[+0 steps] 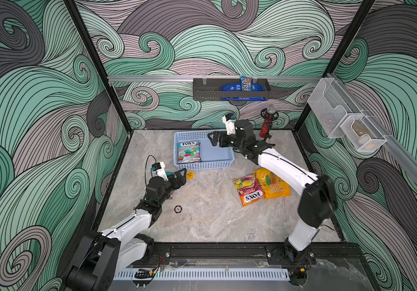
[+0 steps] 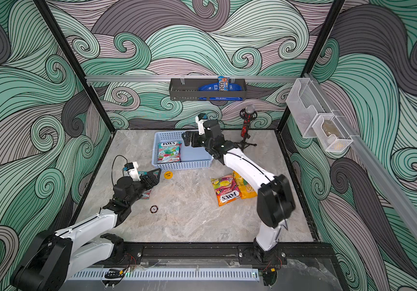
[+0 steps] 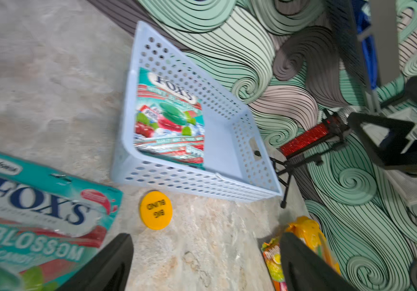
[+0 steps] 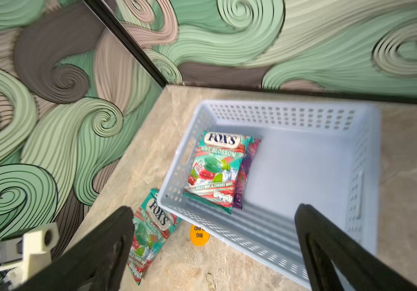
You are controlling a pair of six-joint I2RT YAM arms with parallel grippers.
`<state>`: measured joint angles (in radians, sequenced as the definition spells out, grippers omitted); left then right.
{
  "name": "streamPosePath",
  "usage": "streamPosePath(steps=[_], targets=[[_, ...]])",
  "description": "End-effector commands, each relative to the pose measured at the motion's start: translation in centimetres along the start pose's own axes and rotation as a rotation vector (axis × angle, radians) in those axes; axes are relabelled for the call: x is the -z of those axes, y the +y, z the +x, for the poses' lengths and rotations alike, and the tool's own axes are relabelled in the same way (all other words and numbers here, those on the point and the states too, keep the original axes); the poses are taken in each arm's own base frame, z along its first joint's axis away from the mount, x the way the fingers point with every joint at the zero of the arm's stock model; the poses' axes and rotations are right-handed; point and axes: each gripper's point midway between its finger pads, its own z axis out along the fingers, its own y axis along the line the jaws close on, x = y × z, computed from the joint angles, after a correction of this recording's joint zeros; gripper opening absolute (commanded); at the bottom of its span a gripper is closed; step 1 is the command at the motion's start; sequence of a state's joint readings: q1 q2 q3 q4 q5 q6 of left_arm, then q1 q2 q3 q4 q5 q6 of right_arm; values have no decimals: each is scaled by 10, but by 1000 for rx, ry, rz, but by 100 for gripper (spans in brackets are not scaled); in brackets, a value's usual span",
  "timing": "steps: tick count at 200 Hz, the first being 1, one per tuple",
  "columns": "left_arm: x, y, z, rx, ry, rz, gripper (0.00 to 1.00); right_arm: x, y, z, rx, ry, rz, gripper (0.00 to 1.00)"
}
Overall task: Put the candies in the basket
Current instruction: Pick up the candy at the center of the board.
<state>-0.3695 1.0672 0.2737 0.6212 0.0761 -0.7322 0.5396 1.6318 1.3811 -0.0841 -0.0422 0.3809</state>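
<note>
Fingers of right gripper spread wide, empty, above basket. Left gripper fingers also apart, gripping nothing. Loose teal bag flat on table just beside them. Other teal bag lies in basket. Purple bag beneath it shows only in right wrist view. Orange-red bag, yellow bag touching, outside basket on marble-look table. Swirl-pattern walls on three sides.
</note>
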Motion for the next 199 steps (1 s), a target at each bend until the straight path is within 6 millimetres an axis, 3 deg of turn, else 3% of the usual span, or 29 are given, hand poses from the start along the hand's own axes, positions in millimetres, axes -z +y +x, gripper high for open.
streamPosePath(steps=[1,24,52,70,85,106,139,170,199], targets=[[1,-63,31,-69,112,151,89,41,-57,76,85,111,210,100],[11,-121,82,-63,240,271,88,99,-94,112,82,92,357,100],[18,-153,136,-20,351,312,88,153,-143,146,-10,48,553,100],[14,-154,160,4,398,311,87,163,-157,168,-52,53,583,100],[10,-152,170,10,431,301,87,160,-163,180,-79,92,576,100],[6,-150,169,-7,431,269,86,145,-166,196,-93,183,569,100],[8,-136,154,-20,378,179,87,120,-147,209,-166,230,443,100],[15,-110,135,43,297,79,88,112,-146,217,-185,218,413,100],[27,-95,108,87,211,66,91,101,-150,241,-182,287,416,100]])
